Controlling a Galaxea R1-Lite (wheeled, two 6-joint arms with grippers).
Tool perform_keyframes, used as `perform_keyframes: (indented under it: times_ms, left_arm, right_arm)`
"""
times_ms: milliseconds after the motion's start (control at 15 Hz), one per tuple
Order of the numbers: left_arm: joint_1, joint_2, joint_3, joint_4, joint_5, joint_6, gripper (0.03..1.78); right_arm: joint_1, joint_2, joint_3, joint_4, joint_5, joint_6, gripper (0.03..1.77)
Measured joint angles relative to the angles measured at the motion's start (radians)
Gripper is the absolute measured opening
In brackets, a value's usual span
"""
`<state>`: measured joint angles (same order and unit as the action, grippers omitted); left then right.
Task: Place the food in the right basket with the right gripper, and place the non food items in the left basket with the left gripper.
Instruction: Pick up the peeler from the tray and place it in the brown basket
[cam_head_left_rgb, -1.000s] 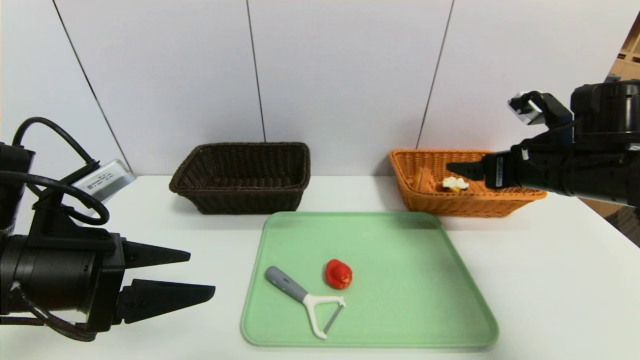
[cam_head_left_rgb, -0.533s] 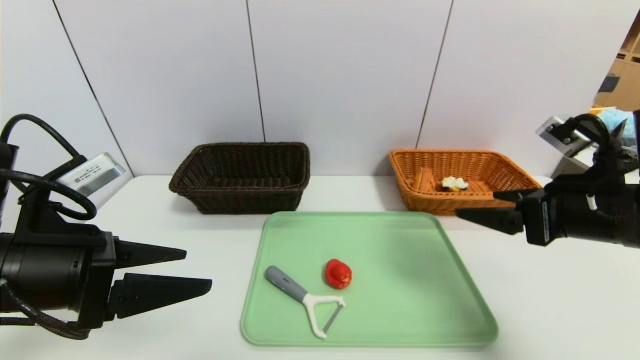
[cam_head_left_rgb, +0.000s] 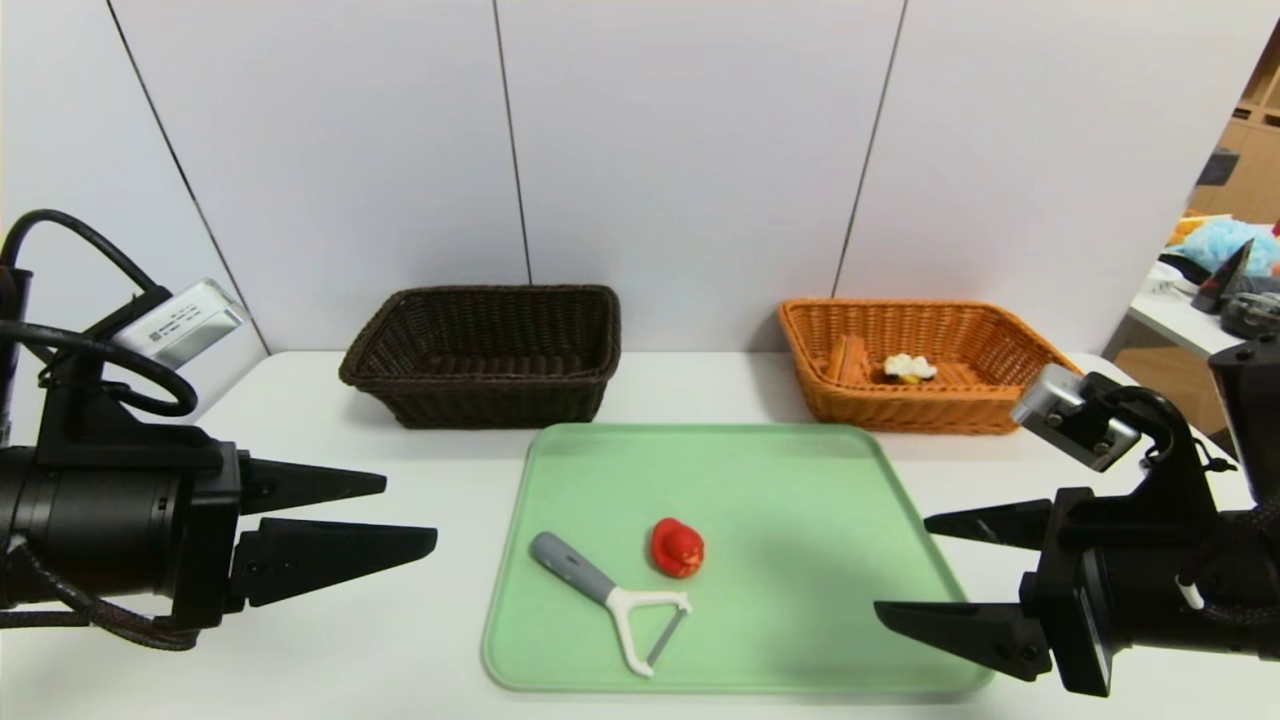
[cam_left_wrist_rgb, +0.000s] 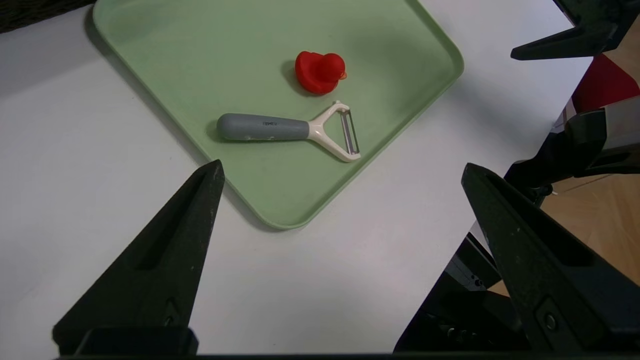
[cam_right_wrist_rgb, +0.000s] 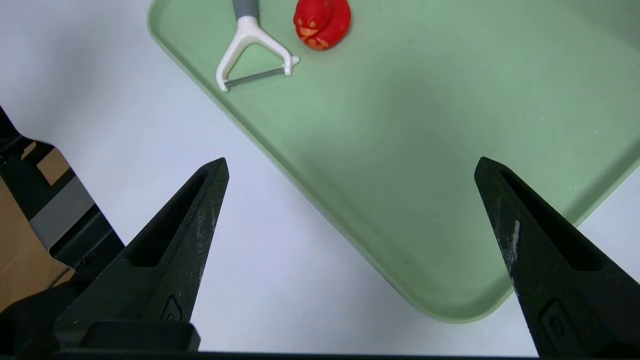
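Grey-handled peeler (cam_head_left_rgb: 577, 570) being left on green tray (cam_head_left_rgb: 760, 672), beside red toy (cam_head_left_rgb: 678, 548); left gripper (cam_head_left_rgb: 411, 512), jaws apart and holding nothing, best being lowered squarely over handle; right gripper (cam_head_left_rgb: 900, 566), spread and unladen, being kept clear.

Head view high, facing forward-down — wrists closer

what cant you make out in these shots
- Waffle wedge: head view, its lower part is hidden by the orange basket's front wall
- Peeler: right wrist view, handle end cut off by the frame edge
- Dark basket: left wrist view, mostly cut off by the corner
- Red duck's face: head view, too small to read
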<state>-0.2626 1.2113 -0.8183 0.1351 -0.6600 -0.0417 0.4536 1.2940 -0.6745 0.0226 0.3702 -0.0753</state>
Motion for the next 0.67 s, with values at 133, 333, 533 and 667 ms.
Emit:
perform_keyframes:
  times_ms: [133, 333, 533, 667]
  left_arm:
    - [-0.026, 0.026, -0.003, -0.043, -0.006, 0.004, 1.69]
    - [-0.087, 0.097, -0.042, -0.091, -0.038, 0.018, 1.69]
    - [-0.151, 0.171, -0.107, -0.084, -0.053, 0.042, 1.69]
    - [-0.167, 0.206, -0.138, -0.041, -0.022, 0.037, 1.69]
  right_arm:
    - [0.005, -0.005, 0.010, 0.000, -0.003, 0.002, 1.69]
    - [-0.001, -0.029, 0.021, 0.004, -0.005, 0.006, 1.69]
    - [-0.007, -0.051, 0.032, 0.005, -0.009, 0.009, 1.69]
    - [-0.013, -0.066, 0.038, 0.007, -0.009, 0.013, 1.69]
